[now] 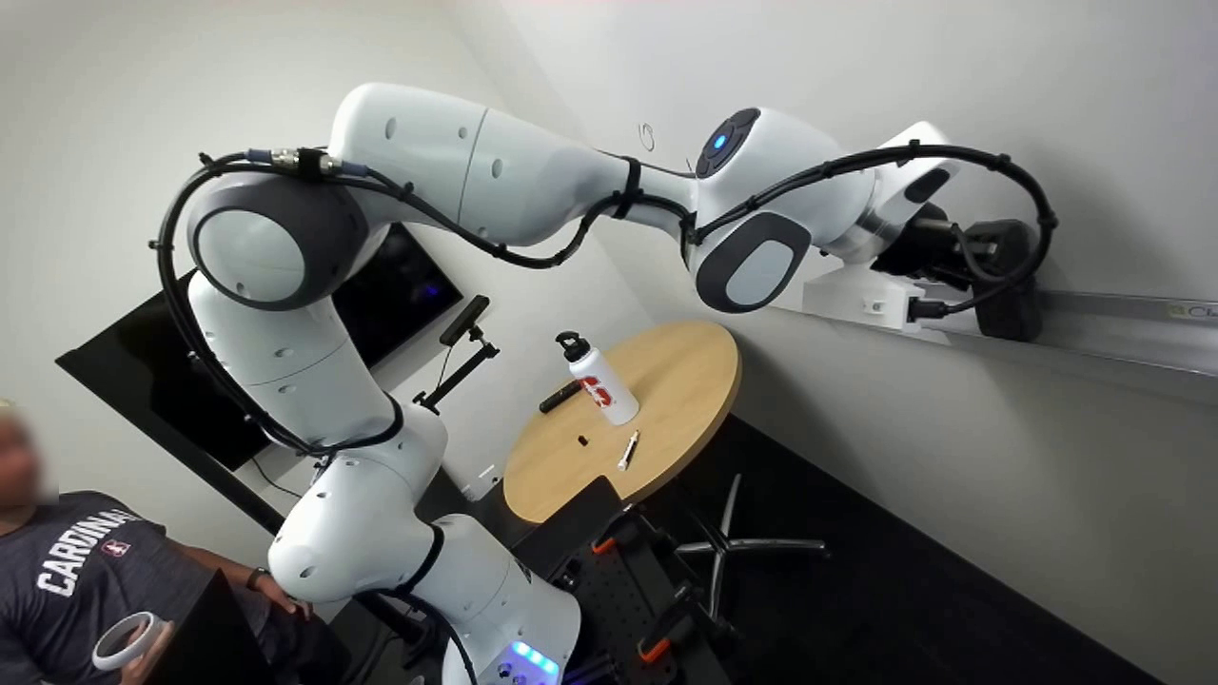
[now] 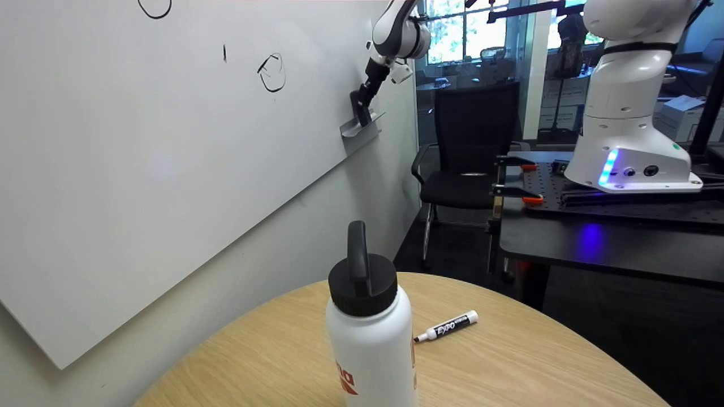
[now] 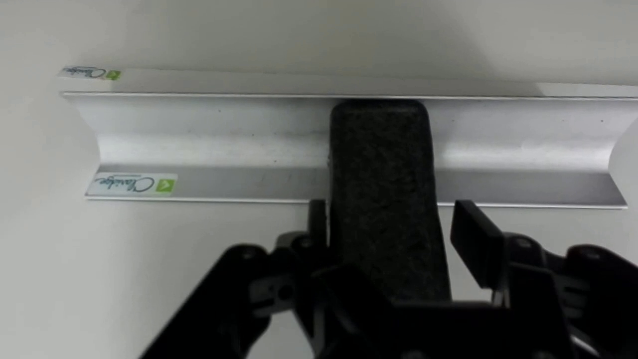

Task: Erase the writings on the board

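Gripper (image 3: 391,212) spread around black eraser (image 3: 383,164) (gap along one edge), bare board (image 2: 311,96) between tray (image 3: 214,142) and writings (image 2: 263,66)

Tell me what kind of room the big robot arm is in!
Probably an office meeting room. I can see a big, flat white board, a round light-wood table and a black chair with armrests and shiny legs.
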